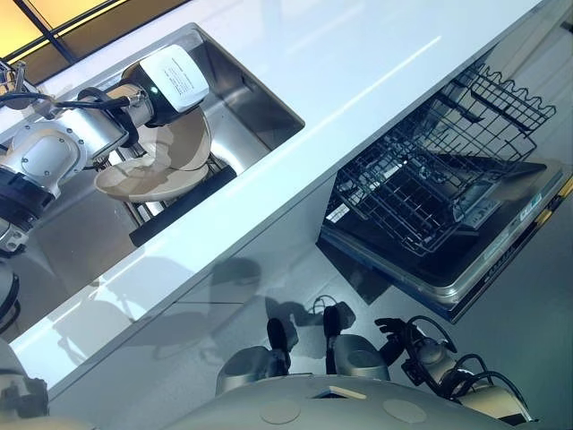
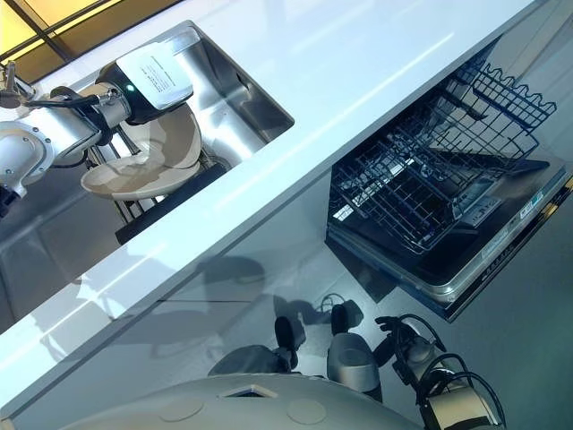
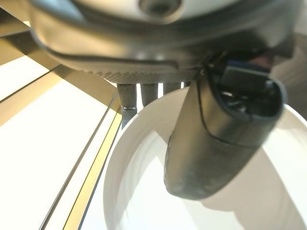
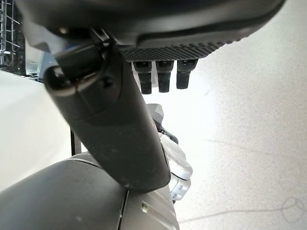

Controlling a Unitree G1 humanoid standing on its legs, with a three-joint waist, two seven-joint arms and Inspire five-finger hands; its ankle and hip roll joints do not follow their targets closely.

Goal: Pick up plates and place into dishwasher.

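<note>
Currently, lifting a plate out of the sink.
Left hand [image 3: 216, 139]: thumb pressed on the plate's face, fingers behind the rim, pinching it.
Plate [image 1: 152, 170]: at 10 o'clock, tilted over the sink [image 1: 260, 98] rack, held.
Right hand [image 4: 129, 129]: idle low at 5 o'clock, fingers relaxed, holding nothing.
Dishwasher rack [image 1: 421, 188]: open at 3 o'clock, empty.
Advice: lift clear of the counter [image 1: 358, 63] edge, keep the pinch firm, carry over, slot on edge between tines.

Left hand [image 2: 143, 85] on a cream plate [image 2: 134, 175] over the sink [image 2: 255, 107]; open dishwasher [image 2: 448, 193] beside.
</note>
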